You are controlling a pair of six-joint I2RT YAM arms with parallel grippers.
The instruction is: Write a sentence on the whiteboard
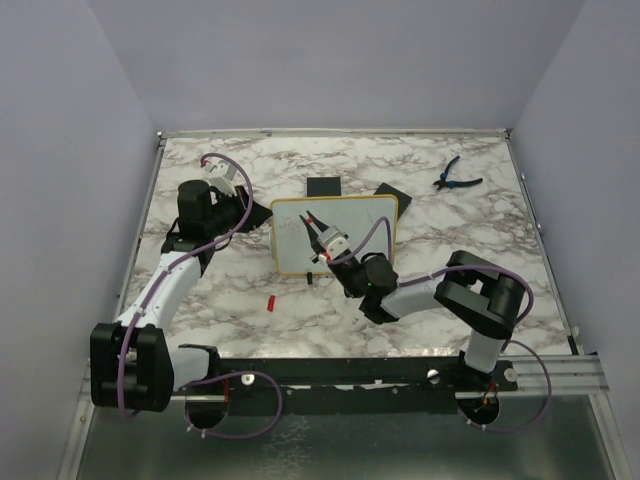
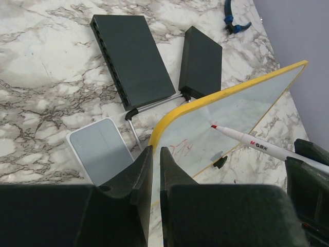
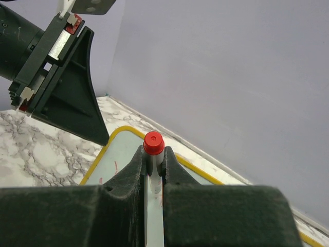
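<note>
The whiteboard (image 1: 350,225), white with a yellow frame, stands tilted in the middle of the table. My left gripper (image 1: 262,214) is shut on its left edge; in the left wrist view the yellow frame (image 2: 169,121) runs down between the fingertips of the left gripper (image 2: 156,150). My right gripper (image 1: 327,240) is shut on a white marker (image 2: 257,146). The marker's red tip (image 2: 213,126) is at the board's face, and its red end (image 3: 153,143) sticks out of the right gripper (image 3: 153,155). A short, faint red scribble, the sentence (image 2: 181,148), lies near the board's left end.
Two flat black boxes (image 2: 132,59) (image 2: 200,62) lie behind the board. Blue pliers (image 1: 457,180) are at the back right. A red cap (image 1: 270,301) lies in front of the board. A small grey-white pad (image 2: 100,146) sits by the board's left corner.
</note>
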